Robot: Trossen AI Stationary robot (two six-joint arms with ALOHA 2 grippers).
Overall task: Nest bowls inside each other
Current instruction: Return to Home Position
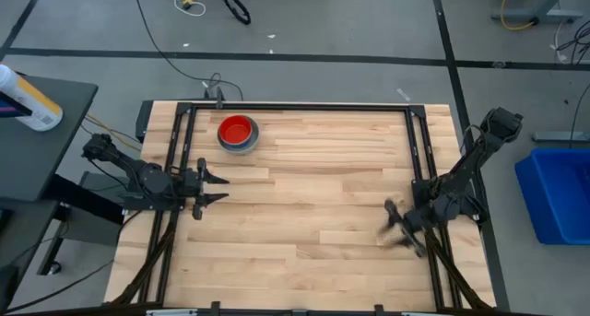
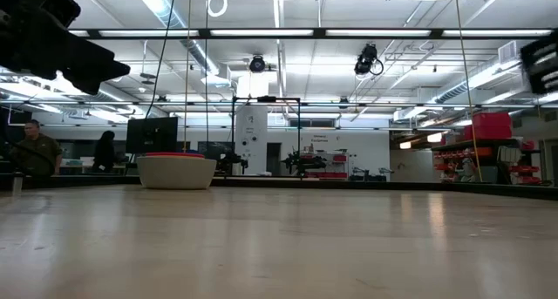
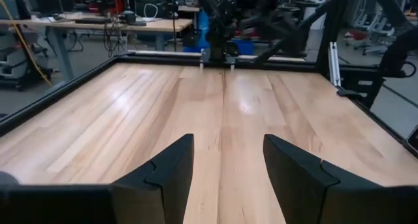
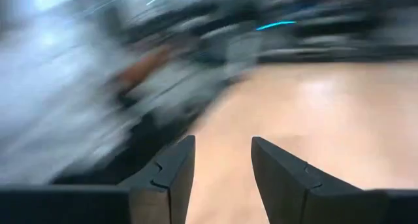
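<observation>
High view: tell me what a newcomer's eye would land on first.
The red bowl stands out, nested on top inside the grey bowl, toward the upper left corner of the table as the picture shows it. The left gripper hangs over the table's left edge and the right gripper over its right edge, both with jaws open and empty.
</observation>
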